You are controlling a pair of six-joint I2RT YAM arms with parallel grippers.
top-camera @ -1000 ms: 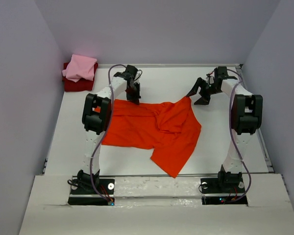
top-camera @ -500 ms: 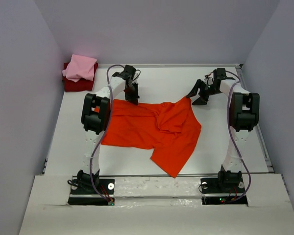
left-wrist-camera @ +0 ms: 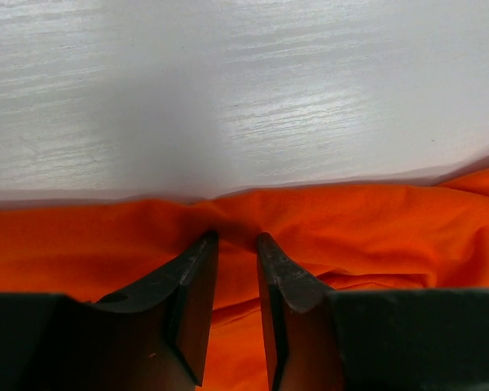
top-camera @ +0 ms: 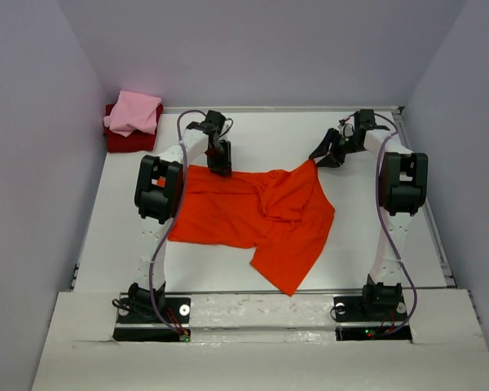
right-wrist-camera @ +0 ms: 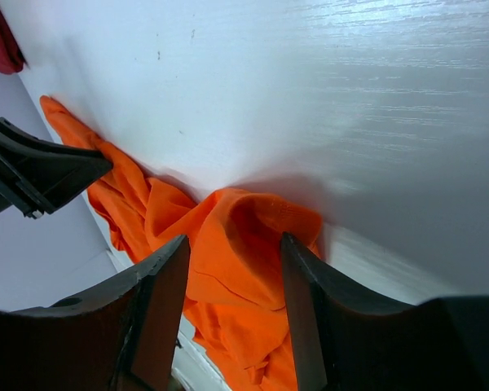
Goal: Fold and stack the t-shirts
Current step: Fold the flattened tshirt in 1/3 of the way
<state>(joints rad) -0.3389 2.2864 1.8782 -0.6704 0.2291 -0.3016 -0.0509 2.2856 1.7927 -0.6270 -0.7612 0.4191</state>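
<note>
Orange-red t-shirt point(top-camera: 253, 212): soft matte cloth, lying open but rumpled across the middle of the table point(top-camera: 391, 236), with creases gathered right of centre and one flap pointing towards the arm bases.
Far edge of the shirt: runs roughly straight from the left gripper point(top-camera: 221, 167) to a raised corner at the right gripper point(top-camera: 324, 155).
Left fingers: nearly together in the left wrist view, with only a thin slot between the dark, wedge-shaped tips. The hem puckers into that slot, but they have not pinched the cloth yet.
Right fingers: spread wide. The right wrist view shows a peaked fold of the shirt's corner standing between them, and neither pad presses on it.
Table: white and smooth with a faint streaky grain, bare beyond the hem.
Change from a second ago: the right gripper has drawn slightly away from the bases and towards the left arm, so it is now closer over the corner. The shirt's outline and the left gripper look the same.
Other shirts: a light pink t-shirt point(top-camera: 134, 112) sits folded on a dark red t-shirt point(top-camera: 122, 142) in the far left corner, well apart from both grippers.
</note>
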